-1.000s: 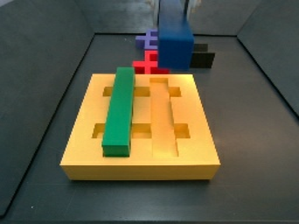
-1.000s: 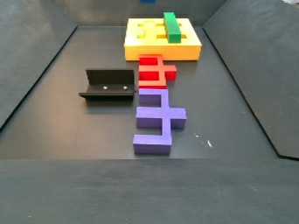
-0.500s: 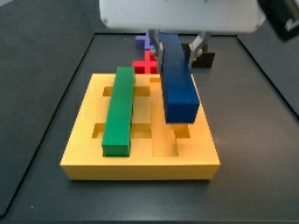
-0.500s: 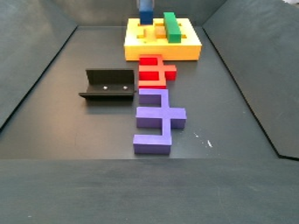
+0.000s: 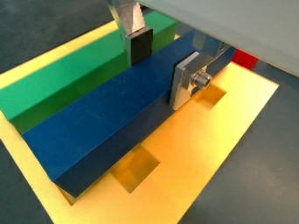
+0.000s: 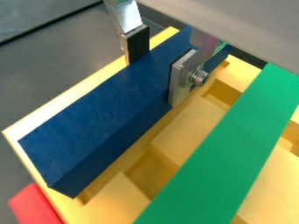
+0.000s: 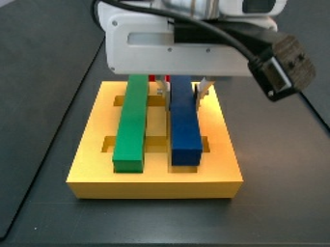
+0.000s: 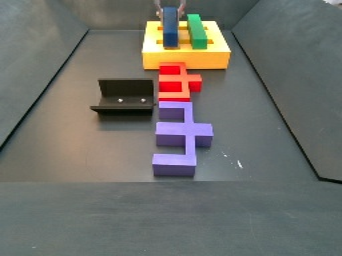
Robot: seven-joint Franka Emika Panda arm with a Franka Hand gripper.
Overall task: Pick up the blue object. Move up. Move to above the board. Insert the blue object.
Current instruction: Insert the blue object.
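Note:
The blue object [image 7: 186, 125] is held just above a groove of the yellow board [image 7: 154, 183], parallel to the green bar [image 7: 130, 121] and just right of it. My gripper [image 7: 180, 85] is low over the board's far end, its fingers on either side of the blue object. In both wrist views the gripper [image 5: 163, 66] [image 6: 159, 64] straddles the blue object [image 5: 105, 122] [image 6: 100, 122], one silver plate flat against its side and the dark pad at its other edge. The green bar [image 5: 70, 74] [image 6: 233, 149] lies alongside. In a side view the gripper [image 8: 171, 12] stands over the board [image 8: 187, 62].
A red stepped piece [image 8: 175, 78] lies just in front of the board, then a purple stepped block [image 8: 177, 135]. The fixture [image 8: 123, 97] stands on the floor to their left. Dark walls enclose the floor on both sides.
The blue object was held tilted above the board; it has come down and is now held level just above the groove. The gripper has lowered with it.

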